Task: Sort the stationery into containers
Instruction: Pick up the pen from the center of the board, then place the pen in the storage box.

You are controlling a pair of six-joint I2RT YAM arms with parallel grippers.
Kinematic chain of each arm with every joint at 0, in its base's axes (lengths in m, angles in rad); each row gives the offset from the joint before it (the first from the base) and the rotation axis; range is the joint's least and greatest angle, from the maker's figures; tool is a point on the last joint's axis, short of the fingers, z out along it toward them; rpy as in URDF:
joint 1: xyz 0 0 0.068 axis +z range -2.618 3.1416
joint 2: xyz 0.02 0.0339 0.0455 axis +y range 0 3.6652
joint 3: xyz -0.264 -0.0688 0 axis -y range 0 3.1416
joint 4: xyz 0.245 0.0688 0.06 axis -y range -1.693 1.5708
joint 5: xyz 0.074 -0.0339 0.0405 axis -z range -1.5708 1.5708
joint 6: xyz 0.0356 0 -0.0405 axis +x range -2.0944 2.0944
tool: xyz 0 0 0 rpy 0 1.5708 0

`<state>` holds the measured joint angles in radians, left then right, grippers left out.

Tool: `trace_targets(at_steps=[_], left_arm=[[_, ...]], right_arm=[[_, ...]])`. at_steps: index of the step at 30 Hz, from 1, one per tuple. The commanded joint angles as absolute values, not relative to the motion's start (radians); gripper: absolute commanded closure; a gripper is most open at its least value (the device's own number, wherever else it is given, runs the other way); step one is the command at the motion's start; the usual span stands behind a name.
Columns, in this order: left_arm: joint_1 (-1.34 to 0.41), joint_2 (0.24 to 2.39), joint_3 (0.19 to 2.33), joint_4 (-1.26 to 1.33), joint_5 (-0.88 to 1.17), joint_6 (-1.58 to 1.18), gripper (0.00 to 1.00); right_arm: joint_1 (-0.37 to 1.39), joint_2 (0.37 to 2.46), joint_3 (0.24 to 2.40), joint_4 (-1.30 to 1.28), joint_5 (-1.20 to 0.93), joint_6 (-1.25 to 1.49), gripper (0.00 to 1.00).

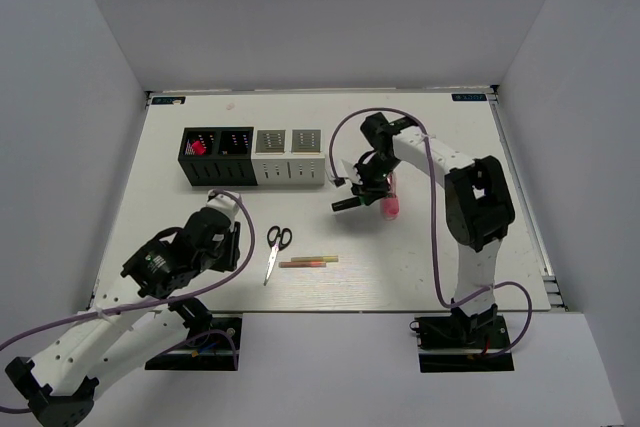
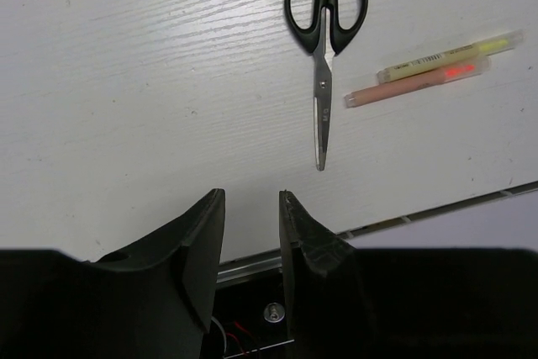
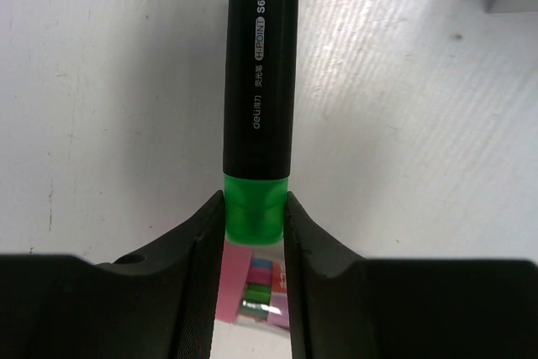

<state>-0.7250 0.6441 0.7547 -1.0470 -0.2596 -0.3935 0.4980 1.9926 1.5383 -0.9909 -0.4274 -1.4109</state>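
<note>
At the near edge of the table (image 1: 400,287), the left gripper (image 2: 252,195) stands part open and holds nothing; the scissors (image 2: 324,56) lie flat just ahead of it, blade tips toward the gripper, black handles away; two thin yellow-orange sticks (image 2: 433,69) lie side by side near the scissors, not touching them.

Farther in, on the right half, the right gripper (image 3: 255,195) is closed on the green cap (image 3: 256,212) of a black highlighter (image 3: 261,81); only the cap sits between the fingers and the barrel projects free. The step in hand appears to be carrying this highlighter to one of the containers (image 1: 290,172). Since the hold is on the cap alone, the barrel could work loose, so a gentle carry is advised; the barrel should be brought over an opening, clear of the near wall, and tipped down before release. The highlighter's long axis runs straight out from the fingers; seen from above it lies roughly across the table, black end pointing left. A pink clear tube (image 1: 390,207) lies just under the gripper.

Farthest back stands the row of four perforated cubes, two black at left, two white at right; something pink shows in the leftmost black cube (image 1: 192,173).
</note>
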Motion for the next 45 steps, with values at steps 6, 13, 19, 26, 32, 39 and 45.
trace_targets(at_steps=[6, 13, 19, 26, 32, 39, 45], left_arm=[[-0.730, 0.608, 0.831, -1.065, -0.377, -0.402, 0.58], [-0.730, 0.575, 0.896, -1.089, -0.526, -0.417, 0.58], [-0.729, 0.560, 0.923, -1.080, -0.574, -0.423, 0.58], [-0.729, 0.554, 0.926, -1.051, -0.629, -0.433, 0.57], [-0.729, 0.545, 0.956, -1.048, -0.655, -0.420, 0.57], [-0.729, 0.496, 0.946, -1.057, -0.722, -0.440, 0.57], [-0.730, 0.402, 0.963, -1.065, -0.850, -0.479, 0.57]], right_arm=[[0.520, 1.884, 1.682, -0.986, -0.477, -1.292, 1.00], [0.595, 1.922, 1.940, -0.970, -0.427, -1.131, 1.00], [0.686, 2.011, 2.164, -0.843, -0.336, -1.065, 1.00], [0.825, 2.083, 2.120, -0.461, -0.134, -1.025, 1.00], [0.894, 2.221, 2.285, -0.298, -0.049, -1.054, 1.00], [0.940, 2.266, 2.181, -0.109, -0.026, -1.213, 1.00], [0.959, 2.348, 2.226, -0.012, -0.018, -1.305, 1.00]])
